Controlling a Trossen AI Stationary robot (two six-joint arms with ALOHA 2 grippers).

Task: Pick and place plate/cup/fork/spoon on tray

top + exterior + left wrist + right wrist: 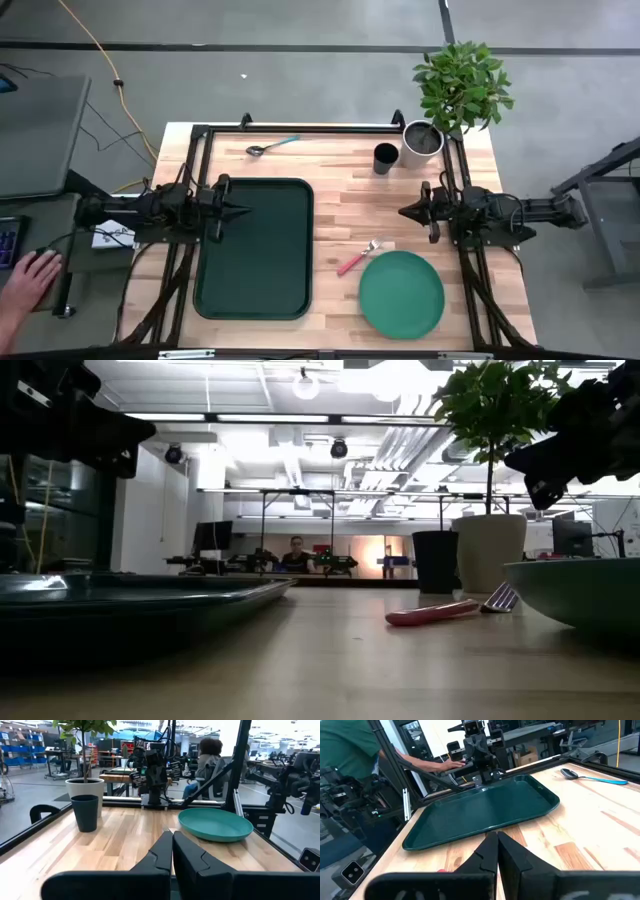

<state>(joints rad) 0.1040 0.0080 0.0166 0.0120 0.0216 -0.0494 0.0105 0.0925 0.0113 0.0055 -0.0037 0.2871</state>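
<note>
The dark green tray (254,248) lies on the table's left half. The green plate (401,293) lies at the near right, with the red-handled fork (360,257) just left of it. The dark cup (386,158) stands at the far side beside a white plant pot. The teal-handled spoon (272,146) lies at the far edge. My left gripper (245,210) is shut and empty, above the tray's left part. My right gripper (404,212) is shut and empty, above bare wood between the cup and the plate.
A white pot (422,143) with a leafy plant stands at the far right corner next to the cup. A dark frame runs along the table's far and side edges. A person's hand (30,280) rests outside the table at the left. Bare wood lies between tray and plate.
</note>
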